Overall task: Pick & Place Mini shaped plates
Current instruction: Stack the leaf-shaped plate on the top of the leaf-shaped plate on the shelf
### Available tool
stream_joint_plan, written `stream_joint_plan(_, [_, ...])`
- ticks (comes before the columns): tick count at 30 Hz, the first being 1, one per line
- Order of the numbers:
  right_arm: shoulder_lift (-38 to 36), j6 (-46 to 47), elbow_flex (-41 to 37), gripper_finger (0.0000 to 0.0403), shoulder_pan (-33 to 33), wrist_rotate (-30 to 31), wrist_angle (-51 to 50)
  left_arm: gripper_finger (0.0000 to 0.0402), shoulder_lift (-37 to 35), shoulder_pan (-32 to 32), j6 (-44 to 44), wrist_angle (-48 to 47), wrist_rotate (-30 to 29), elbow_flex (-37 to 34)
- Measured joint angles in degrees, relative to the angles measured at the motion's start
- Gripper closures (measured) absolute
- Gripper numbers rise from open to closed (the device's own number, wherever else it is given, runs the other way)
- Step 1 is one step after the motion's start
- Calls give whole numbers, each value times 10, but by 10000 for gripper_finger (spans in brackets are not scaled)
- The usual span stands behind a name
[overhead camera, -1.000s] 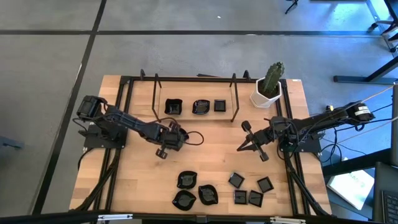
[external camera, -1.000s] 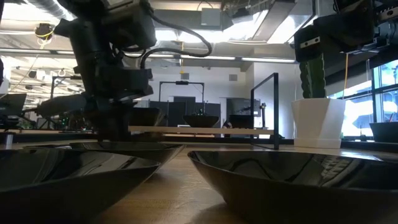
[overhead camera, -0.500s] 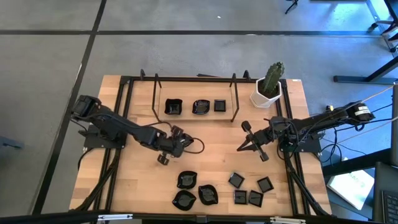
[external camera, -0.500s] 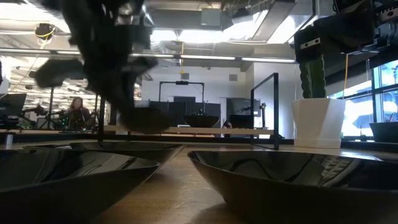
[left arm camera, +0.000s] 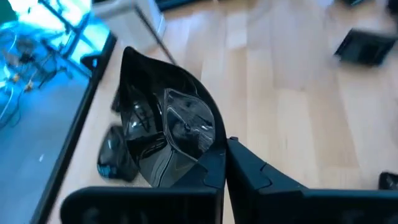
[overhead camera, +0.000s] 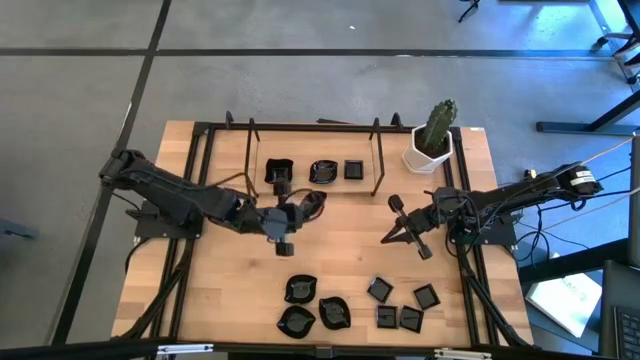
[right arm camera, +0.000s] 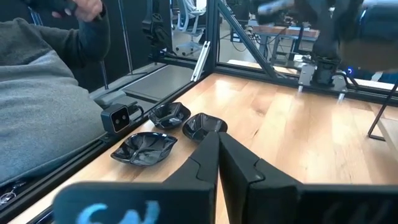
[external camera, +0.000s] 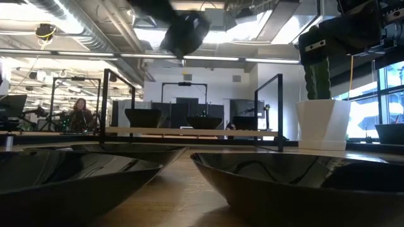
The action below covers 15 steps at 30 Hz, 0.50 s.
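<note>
I count three plates (overhead camera: 317, 171) on the far rack (overhead camera: 378, 158). My left gripper (left arm camera: 221, 163) grips a fourth plate (left arm camera: 169, 134) mid-table; seven wait near me (right gripper (overhead camera: 403, 232) closed, empty).

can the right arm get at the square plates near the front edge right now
Probably yes. The right gripper is shut and holds nothing, and the square plates lie on its own side of the table, just in front of it, with bare wood between. The left gripper is busy holding a plate mid-table.
</note>
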Motion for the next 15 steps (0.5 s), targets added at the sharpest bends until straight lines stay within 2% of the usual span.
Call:
stream_joint_plan(3, [0, 4, 0, 389, 0, 0, 2, 399, 14, 29, 35, 1, 22, 40])
stream_joint_plan(8, [0, 12, 0, 389, 0, 0, 2, 398, 57, 105, 39, -2, 51, 101])
stream_joint_plan(15, [0, 13, 0, 389, 0, 0, -1, 398, 134, 221, 45, -4, 113, 124])
